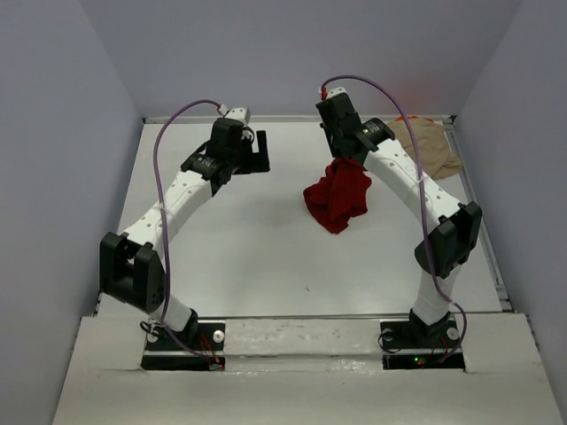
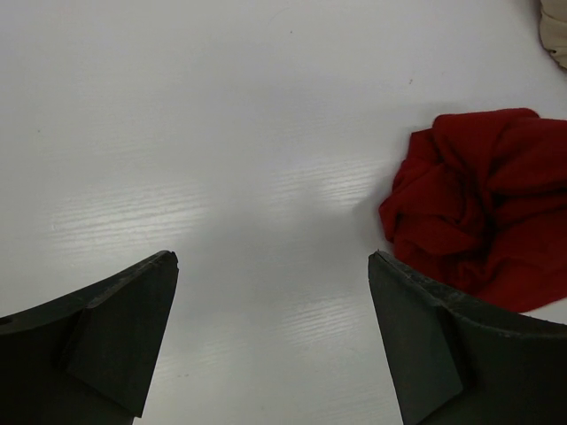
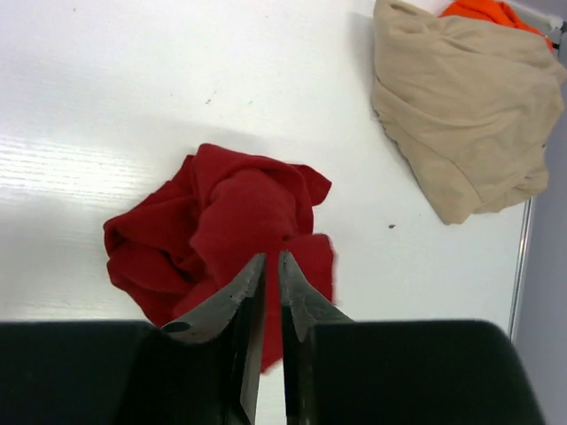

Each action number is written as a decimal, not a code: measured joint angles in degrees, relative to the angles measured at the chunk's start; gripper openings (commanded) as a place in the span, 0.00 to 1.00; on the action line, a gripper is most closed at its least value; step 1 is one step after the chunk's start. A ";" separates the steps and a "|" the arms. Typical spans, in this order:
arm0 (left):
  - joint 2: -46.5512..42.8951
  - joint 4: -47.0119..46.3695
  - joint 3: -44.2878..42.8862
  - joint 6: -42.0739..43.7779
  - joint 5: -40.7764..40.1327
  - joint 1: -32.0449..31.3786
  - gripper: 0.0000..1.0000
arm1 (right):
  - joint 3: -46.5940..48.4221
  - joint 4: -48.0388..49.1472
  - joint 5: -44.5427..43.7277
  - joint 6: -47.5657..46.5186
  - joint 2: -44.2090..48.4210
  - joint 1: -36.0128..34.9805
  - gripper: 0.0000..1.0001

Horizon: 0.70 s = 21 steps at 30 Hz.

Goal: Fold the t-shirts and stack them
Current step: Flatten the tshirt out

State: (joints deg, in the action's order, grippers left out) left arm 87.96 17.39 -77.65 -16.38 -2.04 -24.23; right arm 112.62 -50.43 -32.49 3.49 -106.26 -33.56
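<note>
The right gripper's (image 3: 272, 258) jaws stood almost together, only a thin slit between them, and a fold of the large dark red cotton t-shirt (image 3: 221, 221) rose right up to that slit. Whether the cloth was pinched there or already slipping free could not be told from the wrist view. Directly below and ahead of those jaws the rest of the red shirt sat as a crumpled, knotted bunch on the white desk (image 1: 257, 248), roughly at its middle and a little toward the right arm's side. The bunch had no real long axis; from above it read as slightly longer from far to near, nothing more. The left gripper (image 2: 273, 257) was released and empty, jaws spread wide over bare desk, with the red bunch off to its right and apart from both fingers. So the right arm was plainly the nearer one, and the left would have to travel sideways toward the shirt to take a second corner. Further out, at the far right corner, the plain tan soft-cloth t-shirt (image 3: 452, 115) lay loosely heaped, well clear of the red one, with a sliver of bright orange fabric (image 3: 483, 11) showing at its far edge. Nothing looked folded or stacked yet.
</note>
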 measured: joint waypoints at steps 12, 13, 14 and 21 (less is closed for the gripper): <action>0.00 0.20 0.00 0.94 -0.59 -0.57 0.99 | -1.31 2.29 0.20 1.33 -2.93 6.36 0.40; 0.00 0.20 0.00 0.96 -0.61 -0.61 0.99 | -1.81 2.99 -0.04 1.81 -2.64 6.91 0.60; 0.00 0.20 0.00 1.01 -0.63 -0.72 0.99 | -2.62 3.37 -0.09 1.55 -2.21 7.52 0.74; 0.66 0.63 0.00 1.27 0.09 -5.97 0.99 | -20.33 8.24 14.12 6.49 12.98 4.70 0.71</action>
State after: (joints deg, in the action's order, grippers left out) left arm 88.62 18.02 -77.65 -15.11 -1.96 -30.20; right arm 92.29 -42.19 -18.37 9.98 -93.27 -28.86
